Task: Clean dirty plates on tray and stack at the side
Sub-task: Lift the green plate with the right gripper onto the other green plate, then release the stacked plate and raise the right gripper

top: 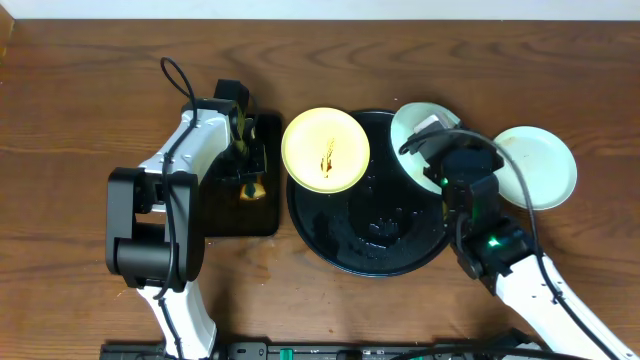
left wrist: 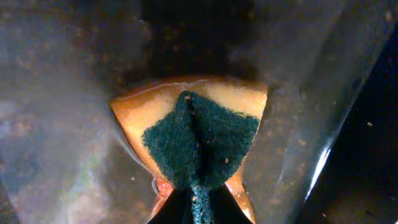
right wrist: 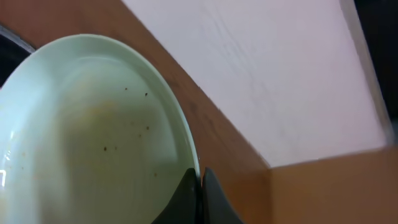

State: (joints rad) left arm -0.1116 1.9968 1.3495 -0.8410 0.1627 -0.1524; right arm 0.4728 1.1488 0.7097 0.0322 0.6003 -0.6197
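Note:
The round black tray (top: 370, 240) lies at the table's middle. A pale yellow plate (top: 325, 150) with a brown smear rests on its left rim. My right gripper (top: 437, 150) is shut on the rim of a mint plate (top: 418, 125), held tilted over the tray's right rim; the plate (right wrist: 87, 137) shows a few dark specks in the right wrist view, with the jaws (right wrist: 200, 177) pinching its edge. A second mint plate (top: 538, 165) lies flat on the table to the right. My left gripper (left wrist: 198, 205) is shut on an orange and green sponge (left wrist: 199, 140), also in the overhead view (top: 250, 190).
A smaller rectangular black tray (top: 235, 205) lies left of the round tray, under the left gripper and sponge. The wall edge runs along the back of the wooden table (top: 80, 100).

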